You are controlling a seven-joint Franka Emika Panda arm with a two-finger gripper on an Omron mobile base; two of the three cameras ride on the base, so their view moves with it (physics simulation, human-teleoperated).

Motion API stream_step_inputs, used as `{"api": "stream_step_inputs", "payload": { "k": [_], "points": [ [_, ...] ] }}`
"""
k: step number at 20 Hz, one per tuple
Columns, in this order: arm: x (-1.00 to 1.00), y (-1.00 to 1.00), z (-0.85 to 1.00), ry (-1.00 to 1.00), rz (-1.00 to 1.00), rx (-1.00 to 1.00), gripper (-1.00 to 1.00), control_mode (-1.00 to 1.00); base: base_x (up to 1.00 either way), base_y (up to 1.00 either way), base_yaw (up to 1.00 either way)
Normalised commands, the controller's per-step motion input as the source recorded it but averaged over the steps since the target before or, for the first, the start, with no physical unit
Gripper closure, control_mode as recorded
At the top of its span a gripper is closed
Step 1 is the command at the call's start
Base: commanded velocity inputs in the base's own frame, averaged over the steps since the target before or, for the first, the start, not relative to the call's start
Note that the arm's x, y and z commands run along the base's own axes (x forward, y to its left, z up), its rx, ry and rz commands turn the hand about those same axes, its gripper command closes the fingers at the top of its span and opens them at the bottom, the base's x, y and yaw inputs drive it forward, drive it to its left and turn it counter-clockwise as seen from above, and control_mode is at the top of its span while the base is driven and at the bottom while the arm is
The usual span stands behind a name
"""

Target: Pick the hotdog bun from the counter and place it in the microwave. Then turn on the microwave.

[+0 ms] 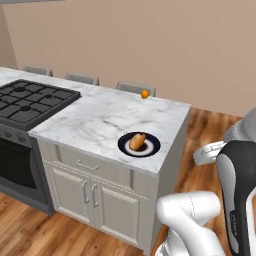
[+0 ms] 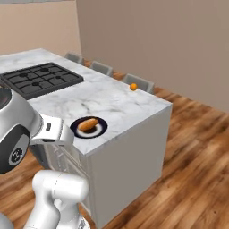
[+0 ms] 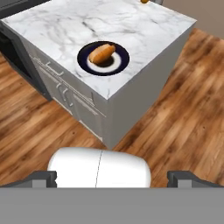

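Observation:
The hotdog bun [image 1: 137, 141] [image 2: 88, 124] [image 3: 102, 53] is a tan-orange roll lying on a dark round plate [image 1: 150, 148] [image 2: 101, 129] [image 3: 118, 61]. The plate rests near the front corner of the white marble counter [image 1: 100, 115] [image 2: 116, 103] [image 3: 144, 30]. My gripper [image 3: 113, 178] hangs well back from the counter over the wooden floor, looking down at the bun from a distance. Its two dark fingertips [image 3: 43, 178] stand far apart, open, with nothing between them. The microwave is out of view.
A black gas cooktop [image 1: 30, 100] [image 2: 40, 78] lies left of the plate, with an oven front [image 1: 15, 165] below it. A small orange ball [image 1: 144, 94] [image 2: 133, 86] sits at the counter's far edge. Grey chair backs [image 1: 82, 78] line the far side. Wooden floor [image 2: 197, 156] lies right of the island.

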Motion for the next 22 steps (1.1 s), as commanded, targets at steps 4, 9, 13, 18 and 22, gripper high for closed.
{"api": "stream_step_inputs", "payload": {
  "k": [4, 9, 13, 18, 22],
  "points": [
    [0.00, 0.00, 0.00, 0.00, 0.00, 0.00, -1.00, 1.00, 0.35, 0.13, -0.09],
    [0.00, 0.00, 0.00, 0.00, 0.00, 0.00, -1.00, 1.00, 0.32, 0.11, -0.07],
    [0.00, 0.00, 0.00, 0.00, 0.00, 0.00, -1.00, 1.00, 0.36, 0.13, -0.07],
    [0.00, 0.00, 0.00, 0.00, 0.00, 0.00, -1.00, 1.00, 0.33, 0.10, -0.06],
    [0.00, 0.00, 0.00, 0.00, 0.00, 0.00, -1.00, 1.00, 0.16, 0.05, -0.02]
  ]
}}
